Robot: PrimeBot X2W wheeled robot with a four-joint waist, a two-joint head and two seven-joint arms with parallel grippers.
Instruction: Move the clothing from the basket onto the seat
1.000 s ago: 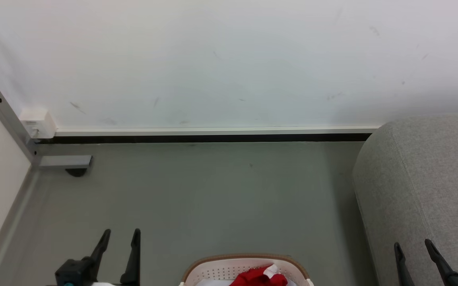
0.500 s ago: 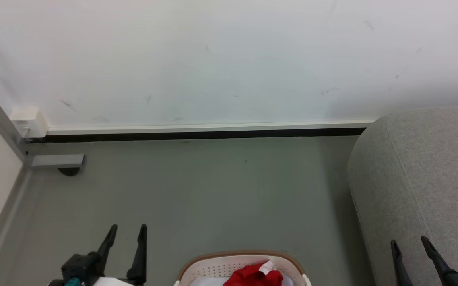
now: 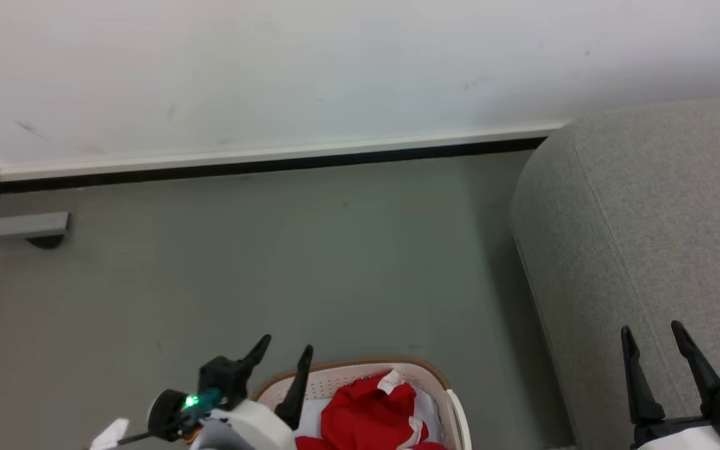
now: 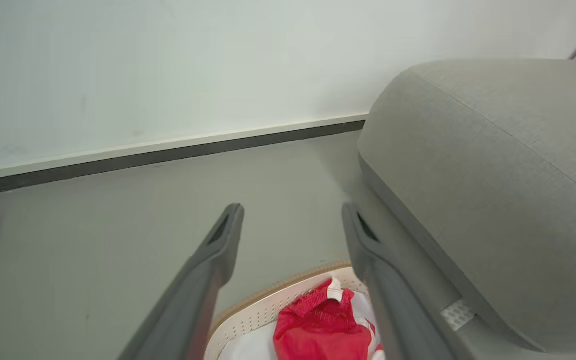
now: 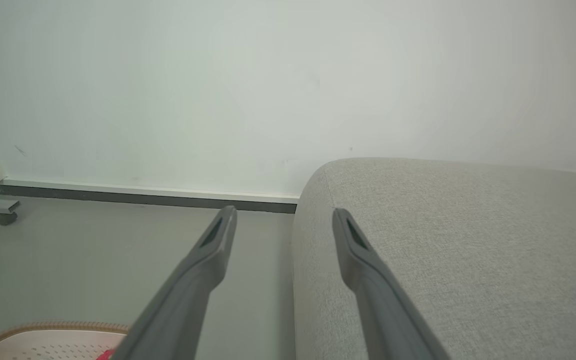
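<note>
**A:** What is changed in the head view?

**B:** The whole picture has shifted (the camera was tipped down and turned, so nothing on the ground is counted as moved). More of the basket (image 3: 360,365) is now taken in at the bottom edge, with the clothing (image 3: 366,412) heaped inside it. The left gripper (image 3: 287,344) has been brought from well left of the basket to above its left rim. Its fingers are spread wide and nothing is held. The right gripper (image 3: 650,327) is likewise spread and empty, above the seat (image 3: 660,219).

**A:** And the room to move?

**B:** Bare floor (image 3: 272,262) is left between the basket and the skirting (image 3: 272,164). The seat's rounded side stands near the basket's right rim, with a narrow strip of floor between.

**A:** The left wrist view?

**B:** The clothing is framed low between the two parted fingers, lying on a pale cloth (image 4: 248,350) inside the far rim. The seat's edge is close on that view's right.

**A:** The right wrist view?

**B:** One finger is set against floor, the other against the seat's upper face. A stretch of the basket's rim is caught at the lower left, and the wall (image 5: 268,75) rises behind.
</note>
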